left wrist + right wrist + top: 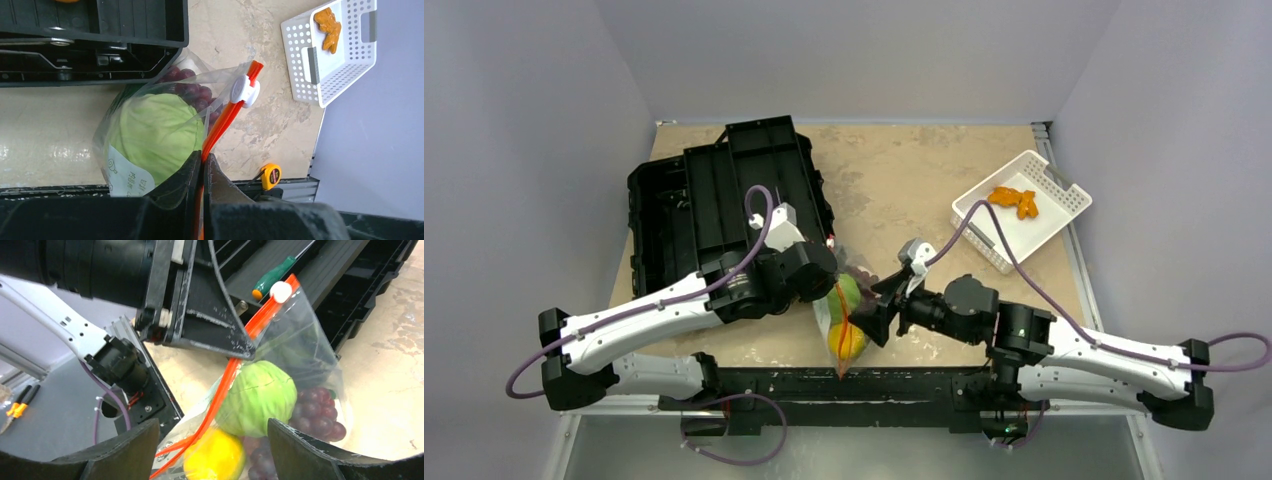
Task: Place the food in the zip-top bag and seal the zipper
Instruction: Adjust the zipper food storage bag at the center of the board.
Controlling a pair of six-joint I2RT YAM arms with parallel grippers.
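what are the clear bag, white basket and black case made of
Crinkly clear zip-top bag: thin glossy plastic film, by its creases and glints. White slotted basket: rigid matte plastic, likely moulded, evenly perforated. Black ribbed toolbox: seemingly hard matte plastic.

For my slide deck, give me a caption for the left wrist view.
Left claw shut on the orange-red zipper of the bag, cabbage and grapes inside.

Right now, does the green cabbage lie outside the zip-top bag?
No, the cabbage sits inside the zip-top bag, behind its clear plastic and next to the purple grapes.
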